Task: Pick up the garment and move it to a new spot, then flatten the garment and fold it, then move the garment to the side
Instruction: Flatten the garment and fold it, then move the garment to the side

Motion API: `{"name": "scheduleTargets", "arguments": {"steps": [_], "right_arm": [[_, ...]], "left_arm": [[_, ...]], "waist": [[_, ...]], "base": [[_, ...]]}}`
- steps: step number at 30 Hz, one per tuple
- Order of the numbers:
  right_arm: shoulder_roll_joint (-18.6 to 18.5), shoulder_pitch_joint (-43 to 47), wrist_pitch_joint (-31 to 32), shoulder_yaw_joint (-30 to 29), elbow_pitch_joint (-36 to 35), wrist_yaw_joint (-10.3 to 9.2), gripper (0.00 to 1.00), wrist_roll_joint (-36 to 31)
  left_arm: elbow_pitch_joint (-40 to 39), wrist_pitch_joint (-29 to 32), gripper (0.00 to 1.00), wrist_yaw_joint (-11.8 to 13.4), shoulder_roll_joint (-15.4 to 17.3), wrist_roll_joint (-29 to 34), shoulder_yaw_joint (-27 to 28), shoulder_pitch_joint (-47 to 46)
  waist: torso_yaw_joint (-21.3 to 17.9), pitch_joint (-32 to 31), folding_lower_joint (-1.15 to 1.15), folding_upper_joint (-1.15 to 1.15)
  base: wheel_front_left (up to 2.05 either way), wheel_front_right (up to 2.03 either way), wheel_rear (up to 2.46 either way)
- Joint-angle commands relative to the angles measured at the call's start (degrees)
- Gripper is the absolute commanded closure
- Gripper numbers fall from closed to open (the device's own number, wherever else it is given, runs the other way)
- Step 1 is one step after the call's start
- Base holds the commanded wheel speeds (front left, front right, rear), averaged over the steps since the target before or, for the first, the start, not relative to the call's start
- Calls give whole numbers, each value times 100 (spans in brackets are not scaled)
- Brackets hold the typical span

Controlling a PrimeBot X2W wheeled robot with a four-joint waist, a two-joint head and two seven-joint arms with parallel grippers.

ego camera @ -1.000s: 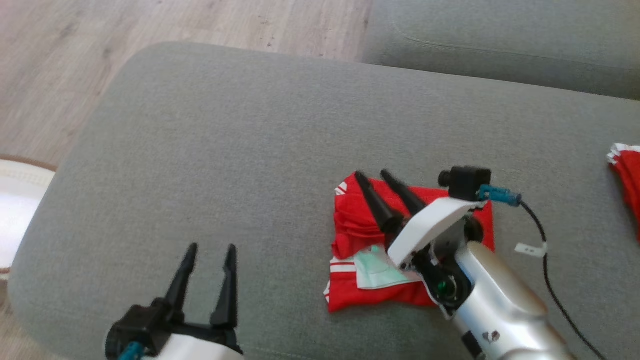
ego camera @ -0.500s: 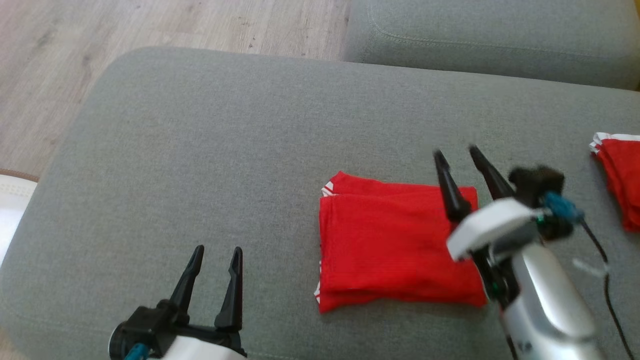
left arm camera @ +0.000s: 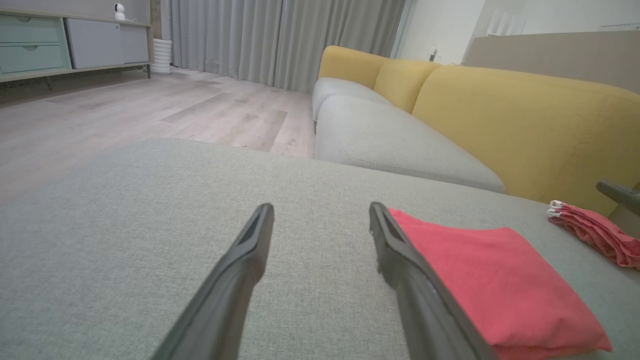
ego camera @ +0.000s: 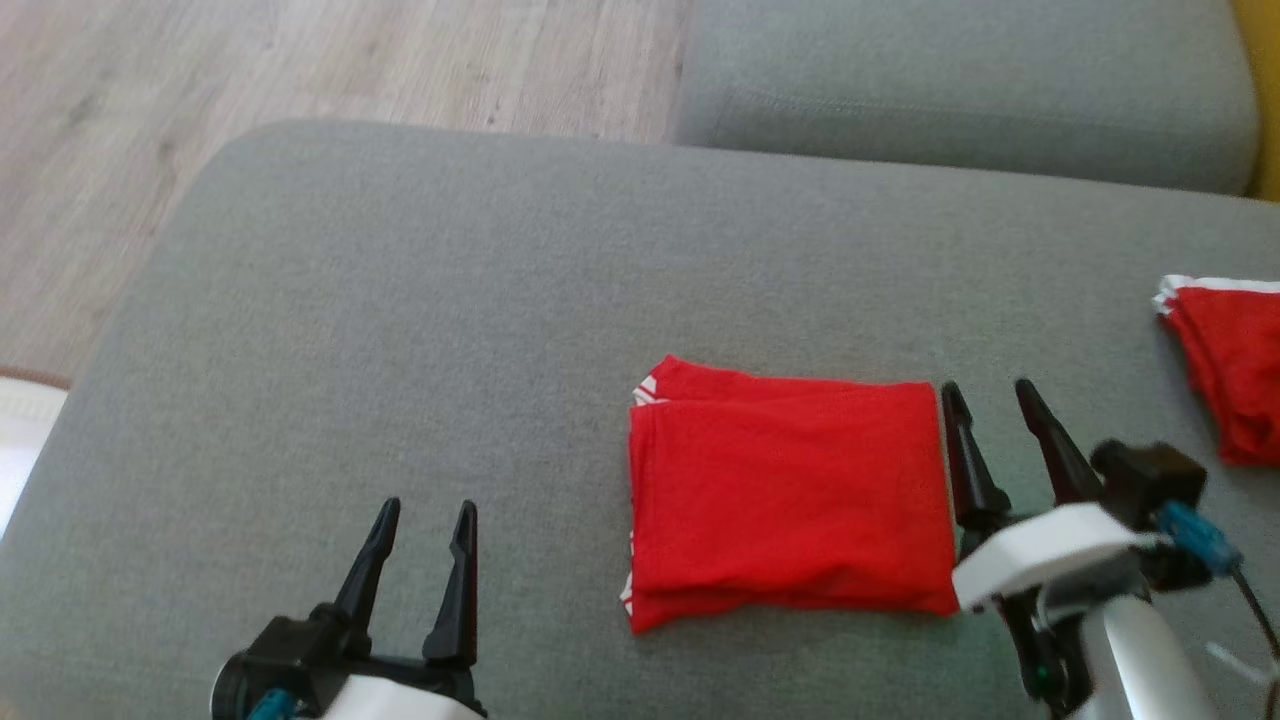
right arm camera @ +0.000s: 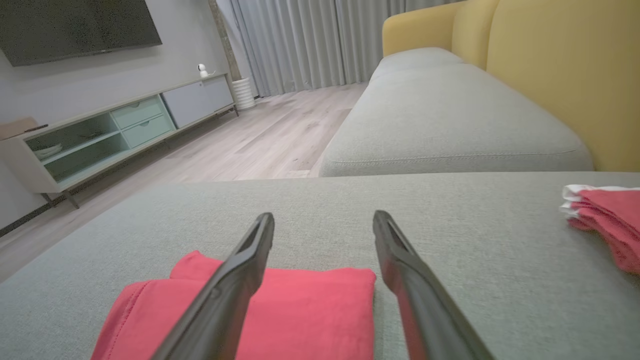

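The red garment (ego camera: 790,495) lies folded into a neat rectangle on the grey cushion (ego camera: 450,320), white trim peeking out at its left edge. It also appears in the left wrist view as a red garment (left arm camera: 495,285) to the right of the fingers, and in the right wrist view as a red garment (right arm camera: 305,310) under and left of the fingers. My right gripper (ego camera: 987,395) stands open just off the garment's right edge, holding nothing. My left gripper (ego camera: 427,512) is open and empty over bare cushion, well left of the garment.
A second folded red cloth with white trim (ego camera: 1225,365) lies at the cushion's right edge. A grey sofa seat (ego camera: 960,90) with a yellow back (left arm camera: 525,120) stands behind. Wooden floor (ego camera: 200,90) lies to the left, past the cushion's rounded edge.
The right gripper has come off the garment and drawn back to its right edge. The garment went from half-folded with its label showing to a closed rectangle. The camera shifted slightly.
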Motion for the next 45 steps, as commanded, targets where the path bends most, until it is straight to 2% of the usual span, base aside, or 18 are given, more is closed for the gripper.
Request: {"name": "scheduleTargets", "arguments": {"steps": [1, 8, 17, 45], "right_arm": [[-7, -41, -96, 85, -285, 37, 0, -52], [-7, 578, -211, -114, -739, 37, 0, -31], [-7, 1100, -220, -102, -1160, 37, 0, 19], [-7, 1239, -136, 14, -1085, 37, 0, 44]], "left_arm": [[-125, -51, 0, 40, 69, -53, 209, -177], [71, -92, 0, 77, 42, -138, 295, -100], [381, -75, 0, 129, 46, -236, 344, -23], [549, -114, 0, 91, 30, -336, 334, -78]], "waist": [[-64, -94, 0, 0], [-265, -277, 0, 0], [-453, -356, 0, 0], [-466, -320, 0, 0]], "base": [[0, 0, 0], [0, 0, 0], [0, 0, 0], [0, 0, 0]]}}
